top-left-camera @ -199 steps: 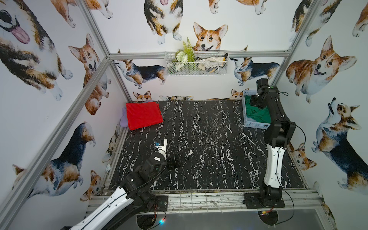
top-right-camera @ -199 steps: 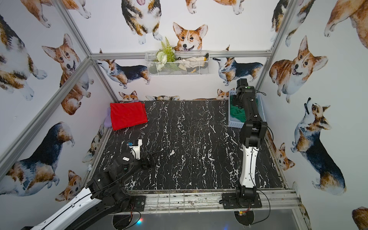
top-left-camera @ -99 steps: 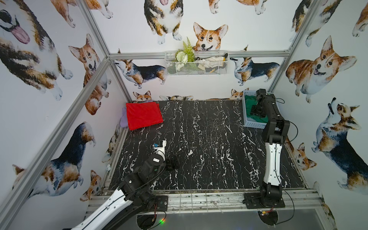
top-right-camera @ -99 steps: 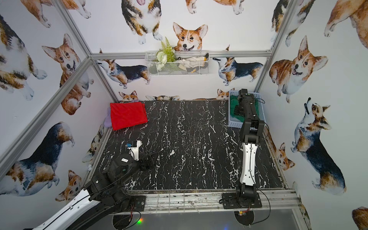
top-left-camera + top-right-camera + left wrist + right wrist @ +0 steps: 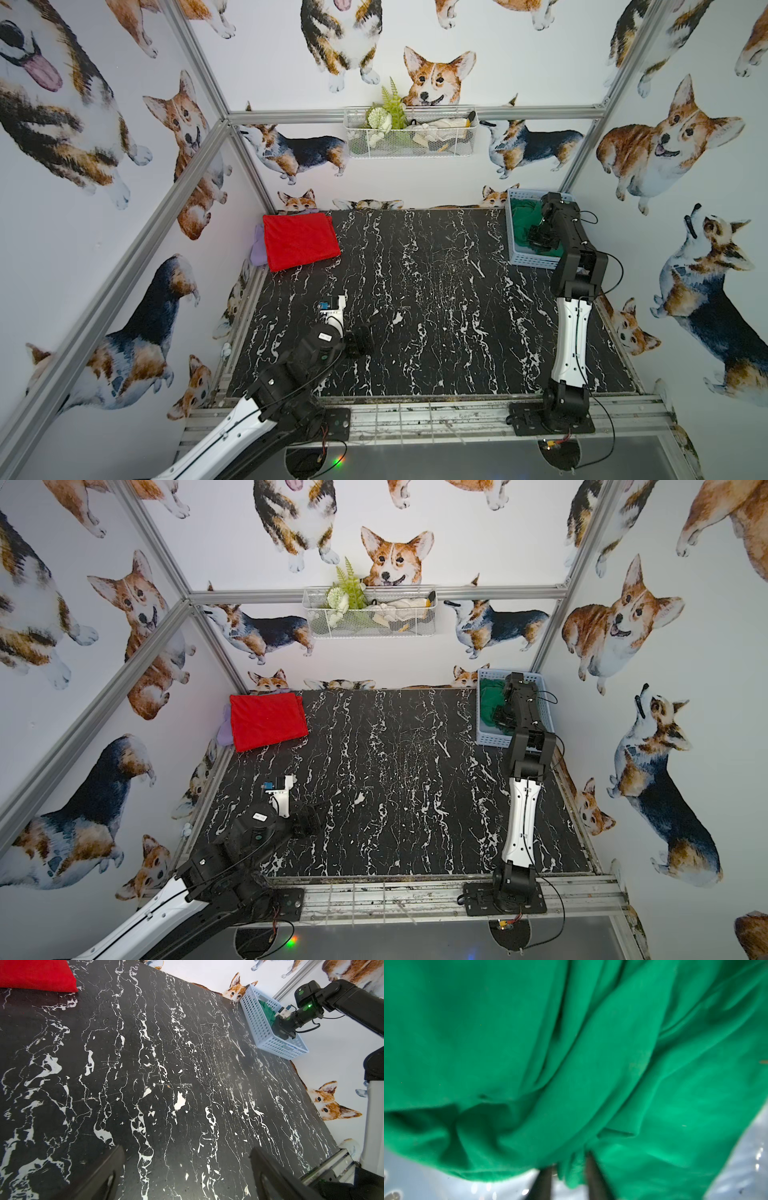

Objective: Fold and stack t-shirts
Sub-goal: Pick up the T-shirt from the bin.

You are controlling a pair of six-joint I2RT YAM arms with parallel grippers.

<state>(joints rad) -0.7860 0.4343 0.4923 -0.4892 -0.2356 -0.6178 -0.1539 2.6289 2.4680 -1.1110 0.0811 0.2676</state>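
The right end effector [image 5: 569, 1169] pinches a fold of the crumpled green t-shirt [image 5: 591, 1064] inside the pale blue basket [image 5: 530, 259]; the cloth shows no clear long axis. The left end effector [image 5: 187, 1167] is spread wide, holding nothing, above the black marbled counter [image 5: 436, 291]. Corgi-print walls [image 5: 665, 137] enclose it. The basket sits at the far right corner; the folded red t-shirt [image 5: 299, 241] lies flat at the far left, longer side running across the counter.

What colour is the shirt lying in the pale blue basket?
The shirt is plain green, clearest in the right wrist view.
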